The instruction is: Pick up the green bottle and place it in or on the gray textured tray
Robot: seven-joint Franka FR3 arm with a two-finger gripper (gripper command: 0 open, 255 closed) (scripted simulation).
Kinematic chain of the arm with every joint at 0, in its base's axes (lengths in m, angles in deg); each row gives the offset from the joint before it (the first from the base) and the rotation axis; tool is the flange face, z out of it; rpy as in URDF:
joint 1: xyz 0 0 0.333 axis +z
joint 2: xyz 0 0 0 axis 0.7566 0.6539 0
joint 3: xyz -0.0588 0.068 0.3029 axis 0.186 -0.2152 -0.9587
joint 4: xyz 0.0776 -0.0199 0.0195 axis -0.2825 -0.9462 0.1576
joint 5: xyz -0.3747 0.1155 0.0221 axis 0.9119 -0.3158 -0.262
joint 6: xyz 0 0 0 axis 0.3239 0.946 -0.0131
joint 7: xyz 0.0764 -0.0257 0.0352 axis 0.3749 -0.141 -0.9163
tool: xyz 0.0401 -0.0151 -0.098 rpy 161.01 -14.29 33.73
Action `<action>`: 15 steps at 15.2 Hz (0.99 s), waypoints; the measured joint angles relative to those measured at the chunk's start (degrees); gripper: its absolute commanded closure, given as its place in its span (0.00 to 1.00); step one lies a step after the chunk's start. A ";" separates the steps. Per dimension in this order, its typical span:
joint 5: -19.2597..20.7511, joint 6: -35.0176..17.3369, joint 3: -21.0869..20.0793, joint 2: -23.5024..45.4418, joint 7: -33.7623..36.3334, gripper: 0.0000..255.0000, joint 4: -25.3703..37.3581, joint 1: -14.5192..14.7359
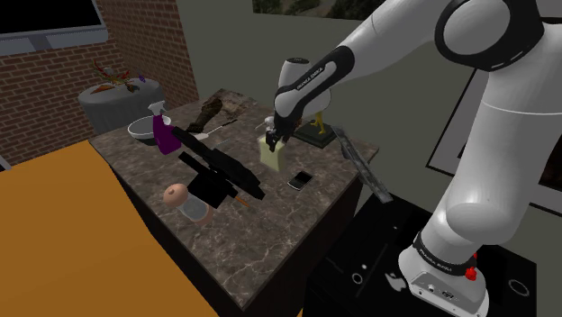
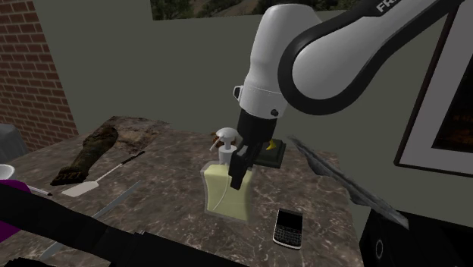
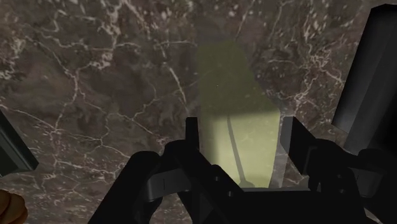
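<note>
Green bottle (image 1: 272, 153) first: in the shoulder view it's really a pale yellowish-green see-through thing with a white pump top. It stands upright over the marble surface (image 1: 270, 230) with the black hand (image 1: 277, 135) clamped on its upper part from above. A black phone (image 1: 300, 180) lies just beside it toward the stand. Further to the view's left there's a purple spray bottle (image 1: 165, 135), a white bowl (image 1: 141, 128) and a long black object (image 1: 221, 167).

Second exterior view is closer. The fingers (image 2: 236, 171) sit on either side of the bottle's shoulder, right below the pump head. The phone is near the view's lower right of the bottle. What looks like the gray tray (image 2: 341, 178) is a flat textured slab slanting off the surface's edge on the view's right, well apart from the bottle. A white spatula (image 2: 95, 182) lies over on the view's left.

Wrist view: both fingers press against the bottle's pale green body, one on each side, so it's gripped with no gap. Dark veined marble lies beyond it.
</note>
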 measured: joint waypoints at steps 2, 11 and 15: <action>0.19 1.12 0.07 -0.82 0.17 1.00 0.27 0.01; 1.14 7.61 0.24 -4.70 1.16 1.00 2.92 0.09; 1.46 10.48 0.28 -6.28 1.51 1.00 4.22 0.09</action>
